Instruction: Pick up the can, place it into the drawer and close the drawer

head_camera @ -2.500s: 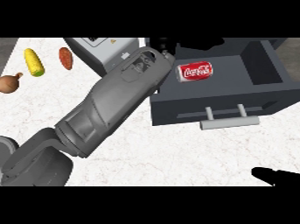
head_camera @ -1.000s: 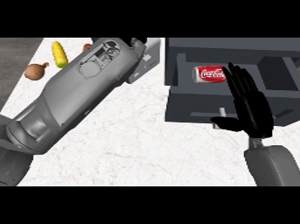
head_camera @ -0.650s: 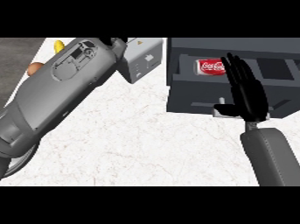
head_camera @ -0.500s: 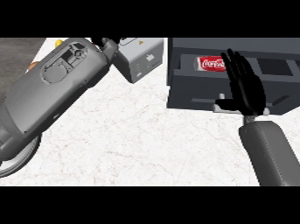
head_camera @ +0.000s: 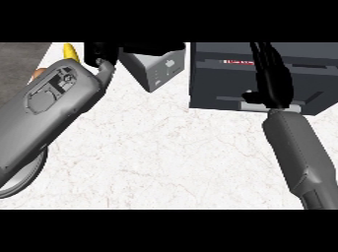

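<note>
Fingers (head_camera: 261, 56) straight, the right hand (head_camera: 273, 83) lies against the drawer (head_camera: 215, 83) front at the counter's (head_camera: 171, 147) far right corner. The can (head_camera: 233, 62) shows only as a red sliver. The left hand (head_camera: 98, 49) cannot be read.

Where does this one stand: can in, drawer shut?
Done: the can is inside the drawer, with only a red sliver of it showing. In hand: the right hand lies with straight fingers against the drawer front, over the handle. Left: the drawer looks not fully shut, since a narrow gap shows the can, so it needs a last push.
</note>
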You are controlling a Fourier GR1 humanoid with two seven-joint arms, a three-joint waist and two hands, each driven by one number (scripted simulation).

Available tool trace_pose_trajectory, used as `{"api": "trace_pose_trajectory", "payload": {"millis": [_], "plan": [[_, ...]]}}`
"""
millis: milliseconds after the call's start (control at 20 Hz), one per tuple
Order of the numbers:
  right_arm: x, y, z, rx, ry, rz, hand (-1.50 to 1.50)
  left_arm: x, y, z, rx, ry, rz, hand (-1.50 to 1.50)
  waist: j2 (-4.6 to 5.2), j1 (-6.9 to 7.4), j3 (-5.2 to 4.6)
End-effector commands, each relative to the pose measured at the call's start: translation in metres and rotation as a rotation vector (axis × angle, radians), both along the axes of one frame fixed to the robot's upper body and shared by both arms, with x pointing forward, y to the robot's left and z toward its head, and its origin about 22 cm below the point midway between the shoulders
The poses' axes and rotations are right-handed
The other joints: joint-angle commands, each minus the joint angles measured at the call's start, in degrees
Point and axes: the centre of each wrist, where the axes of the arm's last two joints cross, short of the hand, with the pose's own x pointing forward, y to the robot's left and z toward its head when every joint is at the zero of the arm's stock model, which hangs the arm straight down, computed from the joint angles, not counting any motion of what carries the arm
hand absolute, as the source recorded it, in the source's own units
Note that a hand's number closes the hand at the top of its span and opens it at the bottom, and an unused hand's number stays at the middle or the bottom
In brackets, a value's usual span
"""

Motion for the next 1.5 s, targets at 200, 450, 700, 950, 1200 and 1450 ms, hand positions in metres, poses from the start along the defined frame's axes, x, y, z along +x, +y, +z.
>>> {"api": "trace_pose_trajectory", "payload": {"millis": [200, 450, 700, 950, 1200, 1450], "plan": [[0.031, 0.021, 0.014, 0.023, -0.008, -0.017, -1.50, -0.018, 0.022, -0.025, 0.016, 0.017, -0.019, -1.50, 1.29, 1.02, 0.74], [0.044, 0.028, 0.030, 0.022, -0.039, -0.028, -1.50, -0.027, 0.022, -0.031, 0.005, 0.005, 0.003, -1.50, 1.42, 1.36, 0.75], [0.048, 0.028, 0.031, 0.024, -0.018, -0.041, -1.50, -0.033, 0.034, -0.026, 0.019, 0.015, -0.027, -1.50, 1.70, 2.03, 0.78], [0.062, 0.027, 0.067, 0.055, -0.027, -0.037, -1.50, -0.043, 0.032, -0.036, 0.019, 0.016, -0.044, -1.50, 1.79, 2.04, 0.79], [0.067, 0.044, 0.082, 0.093, -0.034, 0.030, -1.50, -0.044, 0.043, -0.040, 0.022, 0.013, -0.036, -1.50, 1.88, 2.10, 0.81], [0.064, 0.057, 0.072, 0.311, -0.051, 0.077, -1.50, -0.051, 0.044, -0.045, 0.018, 0.006, -0.041, -1.50, 1.85, 2.72, 0.93]]}}
